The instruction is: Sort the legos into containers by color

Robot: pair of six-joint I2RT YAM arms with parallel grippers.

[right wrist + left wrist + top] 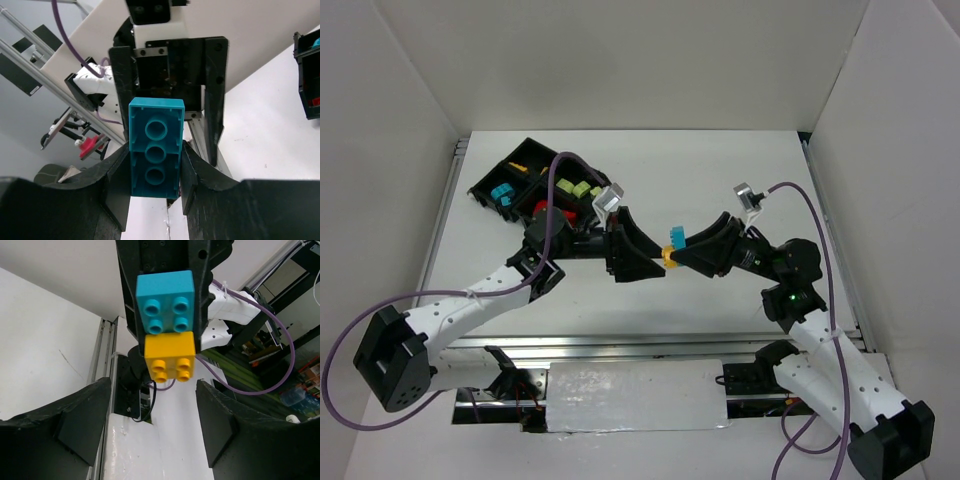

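My right gripper (686,252) is shut on a teal brick (678,236) and holds it in the air over the table's middle. In the right wrist view the brick's hollow underside (155,150) sits between my fingers (202,175). A yellow brick (669,259) is stuck to the teal one; the left wrist view shows the studs of both, teal (165,300) above yellow (170,356). My left gripper (654,258) is open and faces the pair, its fingertips (102,390) beside the yellow brick without touching it. The black tray (485,187) at the far left holds teal (502,195), green (578,188) and red (546,210) bricks.
White walls close in the table on three sides. A metal rail (650,345) runs along the near edge. A corner of the tray (306,75) shows at the right edge of the right wrist view. Purple cables (555,185) loop off both arms.
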